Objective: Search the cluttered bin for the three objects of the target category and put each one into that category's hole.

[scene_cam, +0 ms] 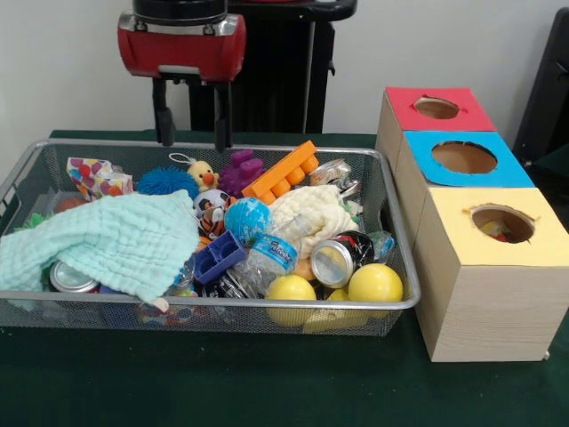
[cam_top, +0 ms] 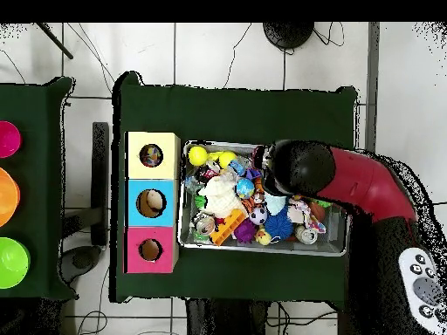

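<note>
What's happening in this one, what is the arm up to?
The Sawyer arm's gripper hangs open and empty above the near side of the wire-mesh bin, which is packed with toys, cans and cloths. A polka-dot cloth lies in the bin's far corner, untouched. Beside the bin stand three boxes; something colourful already shows inside the yellow-topped box's hole.

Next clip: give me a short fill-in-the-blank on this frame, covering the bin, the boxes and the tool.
1. The tool hangs open above the wire-mesh bin's ____ side.
2. In the front view, the box nearest the camera has a ____ top.
3. The large mint-green cloth lies ____ the bin.
4. Two ____ balls rest against the bin's near rim.

Missing words: near; yellow; inside; yellow
</note>
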Robot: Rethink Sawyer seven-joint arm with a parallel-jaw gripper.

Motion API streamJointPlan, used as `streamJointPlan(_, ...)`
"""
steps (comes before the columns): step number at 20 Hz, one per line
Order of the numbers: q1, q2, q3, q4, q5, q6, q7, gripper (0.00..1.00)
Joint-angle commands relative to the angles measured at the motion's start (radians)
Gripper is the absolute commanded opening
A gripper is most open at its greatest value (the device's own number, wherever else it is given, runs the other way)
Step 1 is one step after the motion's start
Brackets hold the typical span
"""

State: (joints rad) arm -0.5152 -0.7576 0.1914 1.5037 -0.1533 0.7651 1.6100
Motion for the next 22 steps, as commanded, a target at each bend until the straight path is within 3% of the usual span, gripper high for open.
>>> streamJointPlan(1, -0.075, 0.031, 0.155, 0.063, -0.111, 0.018, -0.305, 1.0)
streamJointPlan(14, -0.132, 0.054, 0.242, -0.005, -0.203, 0.098, -0.31, 1.0)
streamJointPlan(22, -0.22, 0.074, 0.296, 0.0, -0.266, 0.093, -0.377, 1.0)
